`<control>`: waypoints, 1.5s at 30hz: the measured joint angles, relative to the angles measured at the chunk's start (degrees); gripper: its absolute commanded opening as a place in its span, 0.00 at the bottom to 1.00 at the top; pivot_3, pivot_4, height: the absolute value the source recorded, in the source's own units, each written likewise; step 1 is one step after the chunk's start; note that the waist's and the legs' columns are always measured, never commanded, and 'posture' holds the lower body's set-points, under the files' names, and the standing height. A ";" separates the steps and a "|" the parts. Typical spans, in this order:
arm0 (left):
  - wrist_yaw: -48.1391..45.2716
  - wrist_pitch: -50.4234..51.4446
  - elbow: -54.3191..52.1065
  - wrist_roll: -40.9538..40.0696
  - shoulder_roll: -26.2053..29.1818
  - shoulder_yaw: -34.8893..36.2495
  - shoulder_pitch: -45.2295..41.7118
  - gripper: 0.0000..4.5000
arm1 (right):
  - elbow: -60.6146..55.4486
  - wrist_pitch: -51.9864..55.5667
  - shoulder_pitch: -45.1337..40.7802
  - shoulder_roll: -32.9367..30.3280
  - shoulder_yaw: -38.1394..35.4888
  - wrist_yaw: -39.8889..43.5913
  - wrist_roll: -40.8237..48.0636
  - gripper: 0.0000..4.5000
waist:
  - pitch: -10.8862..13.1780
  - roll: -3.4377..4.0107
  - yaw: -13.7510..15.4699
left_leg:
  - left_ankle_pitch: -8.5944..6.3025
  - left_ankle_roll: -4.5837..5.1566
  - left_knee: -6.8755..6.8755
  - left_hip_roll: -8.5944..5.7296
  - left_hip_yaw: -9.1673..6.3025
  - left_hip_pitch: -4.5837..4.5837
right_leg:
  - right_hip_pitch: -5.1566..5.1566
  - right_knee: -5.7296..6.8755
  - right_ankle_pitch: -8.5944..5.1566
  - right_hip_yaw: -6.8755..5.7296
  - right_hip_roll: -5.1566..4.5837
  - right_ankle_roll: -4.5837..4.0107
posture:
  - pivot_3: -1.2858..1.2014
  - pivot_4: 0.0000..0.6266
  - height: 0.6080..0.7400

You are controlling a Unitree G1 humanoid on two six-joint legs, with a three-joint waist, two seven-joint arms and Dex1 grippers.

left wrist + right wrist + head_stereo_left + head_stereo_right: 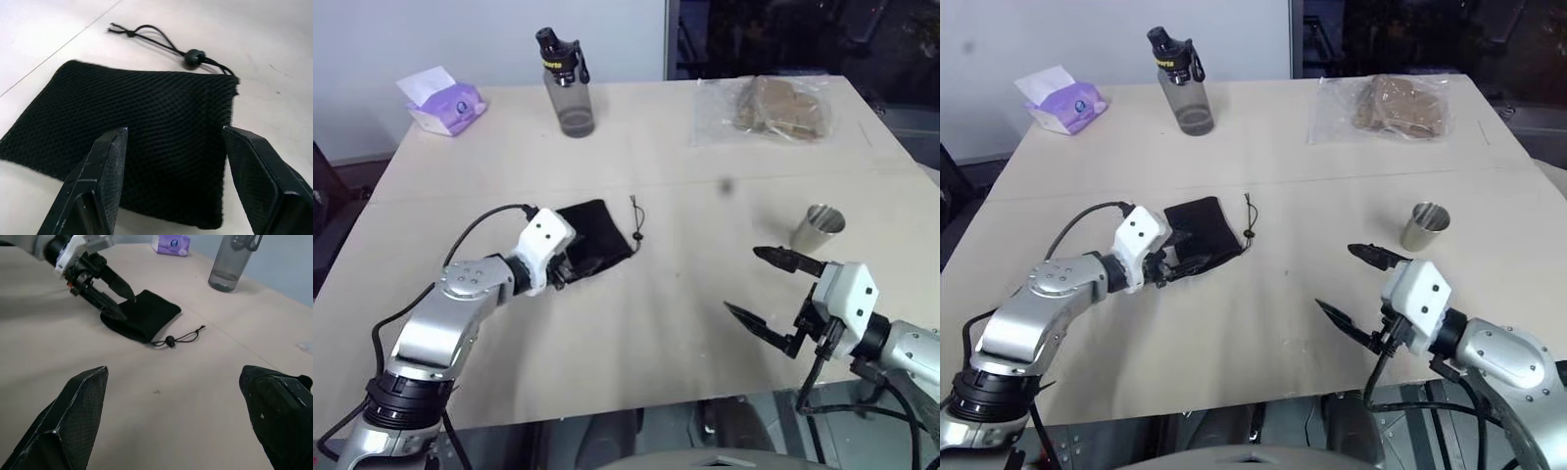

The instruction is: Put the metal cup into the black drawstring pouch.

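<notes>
The metal cup (pixel 818 227) stands upright on the right side of the counter (pixel 656 323), just beyond the right end effector (pixel 759 287), whose fingers are wide apart and hold nothing. The black drawstring pouch (pixel 595 237) lies flat left of centre, its cord and toggle (pixel 636 233) trailing to the right; the left end effector (pixel 115 298) is at its near-left edge with fingers apart, and they seem to rest on the fabric, though I cannot tell surely. At the far side stand a water bottle (pixel 568 83), a tissue pack (pixel 445 103) and a clear plastic bag (pixel 773 108).
</notes>
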 measured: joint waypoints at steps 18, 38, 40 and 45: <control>1.06 -15.75 8.10 19.25 -1.09 -10.28 -4.61 0.25 | -2.55 -0.68 2.82 1.35 0.30 -2.75 -3.65 1.00 | 0.00 0.00 -0.01 | 0.00 0.00 0.00 -0.04 0.03 0.01 | 0.00 0.00 0.00 0.03 -0.01 0.00 | 0.52 0.24 1.00; -2.33 14.24 6.79 -0.79 -8.99 -1.41 -17.94 0.00 | 25.91 27.15 -25.90 -18.04 4.05 -4.26 -11.51 0.69 | 0.01 0.02 -0.32 | -0.04 0.08 0.16 -0.10 0.03 -0.12 | -0.05 0.07 0.02 0.00 -0.05 -0.01 | 0.52 0.24 1.00; -1.48 15.07 6.72 -0.93 -9.24 -1.42 -17.99 0.00 | 28.43 26.67 -28.44 -18.07 5.98 -2.23 -11.85 0.48 | 0.02 0.03 -0.37 | -0.04 0.09 0.16 -0.10 0.04 -0.17 | -0.08 0.06 0.01 0.00 -0.05 0.00 | 0.52 0.24 1.00; 1.06 16.29 4.48 -1.38 -10.12 -1.37 -17.80 0.00 | 29.70 26.16 -31.33 -18.24 9.16 2.01 -12.29 0.00 | 0.02 0.03 -0.02 | -0.03 0.06 0.23 -0.14 0.00 -0.47 | -0.31 0.04 0.01 -0.07 -0.12 0.01 | 0.52 0.24 1.00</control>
